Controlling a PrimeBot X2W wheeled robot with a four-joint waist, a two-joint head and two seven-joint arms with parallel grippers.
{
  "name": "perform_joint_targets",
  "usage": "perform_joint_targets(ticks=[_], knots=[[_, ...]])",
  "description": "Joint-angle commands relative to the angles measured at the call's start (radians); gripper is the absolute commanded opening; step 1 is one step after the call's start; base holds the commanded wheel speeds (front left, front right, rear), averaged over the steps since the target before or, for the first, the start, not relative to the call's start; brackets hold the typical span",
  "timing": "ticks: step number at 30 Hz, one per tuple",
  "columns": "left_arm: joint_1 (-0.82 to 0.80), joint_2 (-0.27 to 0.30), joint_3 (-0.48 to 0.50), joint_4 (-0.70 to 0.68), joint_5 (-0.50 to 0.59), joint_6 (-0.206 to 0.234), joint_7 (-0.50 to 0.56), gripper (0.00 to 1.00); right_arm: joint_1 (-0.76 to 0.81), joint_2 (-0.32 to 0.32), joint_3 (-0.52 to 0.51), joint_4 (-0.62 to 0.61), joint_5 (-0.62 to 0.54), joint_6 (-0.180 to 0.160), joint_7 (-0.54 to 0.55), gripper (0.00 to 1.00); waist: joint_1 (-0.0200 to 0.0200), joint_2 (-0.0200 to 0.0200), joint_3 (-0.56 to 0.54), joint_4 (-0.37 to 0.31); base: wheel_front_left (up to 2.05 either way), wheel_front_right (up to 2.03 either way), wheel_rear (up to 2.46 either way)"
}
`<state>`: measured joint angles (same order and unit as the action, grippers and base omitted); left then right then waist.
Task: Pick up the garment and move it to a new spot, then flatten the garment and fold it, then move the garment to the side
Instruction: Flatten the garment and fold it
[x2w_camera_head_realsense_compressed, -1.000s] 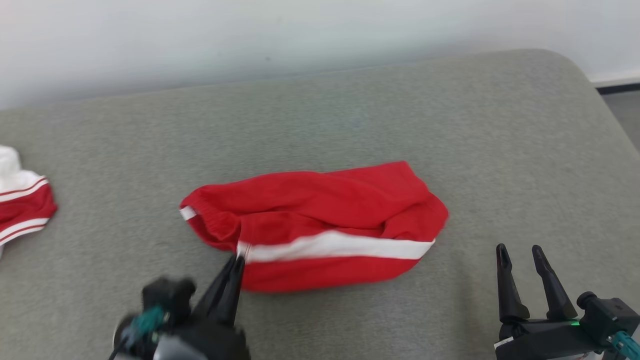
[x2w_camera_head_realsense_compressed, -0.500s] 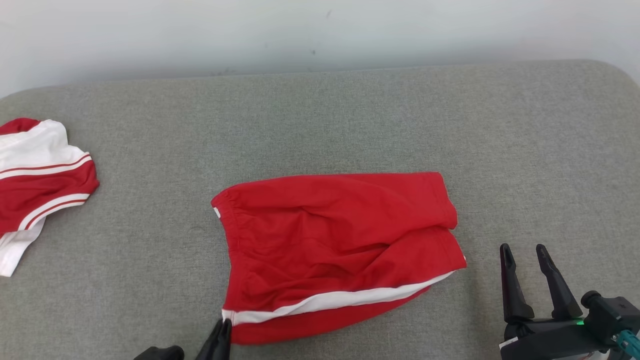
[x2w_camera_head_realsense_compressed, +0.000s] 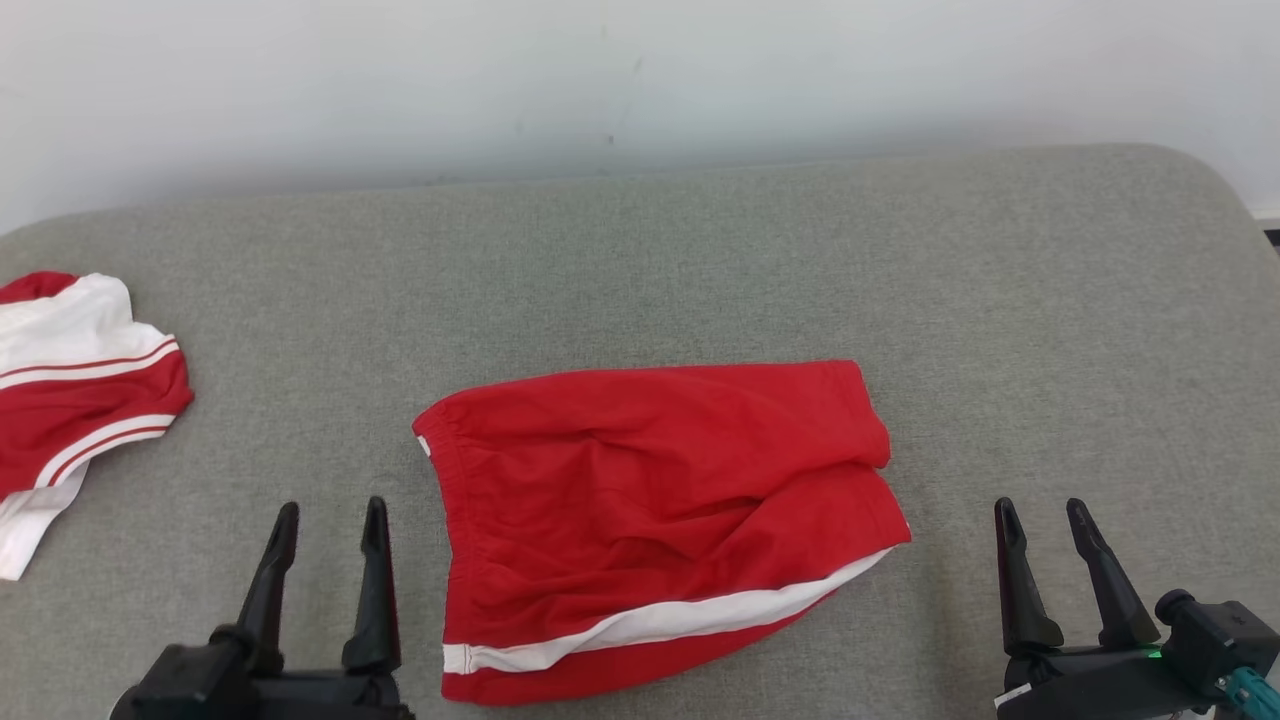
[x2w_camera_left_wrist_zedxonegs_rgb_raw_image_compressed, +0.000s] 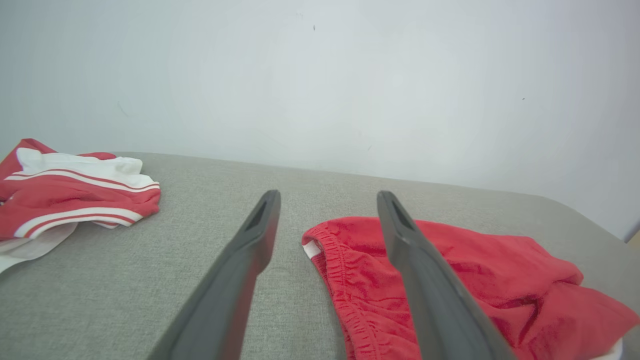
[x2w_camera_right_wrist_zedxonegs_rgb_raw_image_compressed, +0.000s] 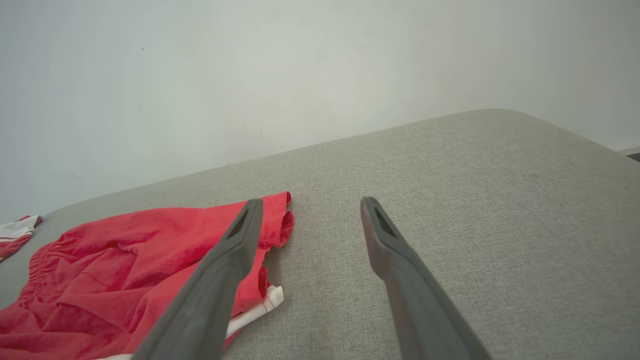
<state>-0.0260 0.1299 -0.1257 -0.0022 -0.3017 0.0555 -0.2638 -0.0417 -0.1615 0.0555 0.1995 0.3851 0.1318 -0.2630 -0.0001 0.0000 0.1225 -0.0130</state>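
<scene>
Red shorts (x2w_camera_head_realsense_compressed: 650, 510) lying on grey worktop (x2w_camera_head_realsense_compressed: 700, 260); left tool (x2w_camera_head_realsense_compressed: 331, 508) spread wide, empty; right tool (x2w_camera_head_realsense_compressed: 1039, 506) likewise, empty

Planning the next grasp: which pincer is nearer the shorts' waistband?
Left. The left pincer sits just beside the waistband; the right pincer is beyond the opposite end.

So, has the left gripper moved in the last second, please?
Yes. The left gripper released the red shorts and shifted left, toward the striped garment.

No legible txt, seemingly.
</scene>
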Motion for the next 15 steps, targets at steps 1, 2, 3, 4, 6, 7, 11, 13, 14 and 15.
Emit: perform_joint_targets(ticks=[1,2,3,4,6,7,11,13,14,15], knots=[[0.03,-0.001,0.014,-0.007,0.016,0.0,0.0,1.0,0.006,-0.001,0.001,-0.002,-0.007,-0.002,0.001,1.0,0.0001,0.0,-0.016,-0.012,0.0,0.0,0.0],[0.037,-0.003,0.026,-0.017,0.027,-0.002,-0.001,1.0,0.006,-0.003,0.003,-0.001,-0.009,-0.002,0.002,1.0,0.0001,0.0,-0.023,-0.015,0.0,0.0,0.0],[0.044,-0.006,0.036,-0.022,0.036,-0.007,-0.001,1.0,0.008,-0.005,0.003,-0.003,-0.01,-0.002,0.002,1.0,0.0001,0.0,-0.028,-0.017,0.0,0.0,0.0],[0.056,-0.008,0.043,-0.017,0.045,-0.01,-0.001,1.0,0.01,-0.007,0.004,-0.004,-0.01,-0.002,0.005,1.0,0.0001,0.0,-0.035,-0.02,0.0,0.0,0.0],[0.065,-0.007,0.064,-0.021,0.059,-0.013,-0.001,1.0,0.015,-0.01,0.005,-0.008,-0.014,-0.002,0.008,1.0,0.0001,0.0,-0.048,-0.023,0.0,0.0,0.0],[0.077,-0.003,0.07,-0.016,0.071,-0.016,-0.001,1.0,0.018,-0.01,0.006,-0.009,-0.016,-0.002,0.011,1.0,0.0001,0.0,-0.055,-0.025,0.0,0.0,0.0],[0.106,-0.012,0.103,-0.017,0.092,-0.019,-0.001,1.0,0.029,-0.011,0.007,-0.015,-0.02,-0.002,0.02,1.0,0.0001,0.0,-0.083,-0.029,0.0,0.0,0.0],[0.116,-0.014,0.109,-0.019,0.096,-0.019,-0.001,1.0,0.034,-0.011,0.007,-0.018,-0.023,-0.002,0.023,1.0,0.0001,0.0,-0.088,-0.03,0.0,0.0,0.0],[0.124,-0.014,0.117,-0.017,0.1,-0.021,-0.001,1.0,0.04,-0.01,0.006,-0.022,-0.027,-0.002,0.024,1.0,0.0001,0.0,-0.094,-0.029,0.0,0.0,0.0],[0.13,-0.014,0.123,-0.019,0.105,-0.023,-0.001,1.0,0.044,-0.009,0.006,-0.025,-0.03,-0.002,0.029,1.0,0.0001,0.0,-0.098,-0.028,0.0,0.0,0.0]])
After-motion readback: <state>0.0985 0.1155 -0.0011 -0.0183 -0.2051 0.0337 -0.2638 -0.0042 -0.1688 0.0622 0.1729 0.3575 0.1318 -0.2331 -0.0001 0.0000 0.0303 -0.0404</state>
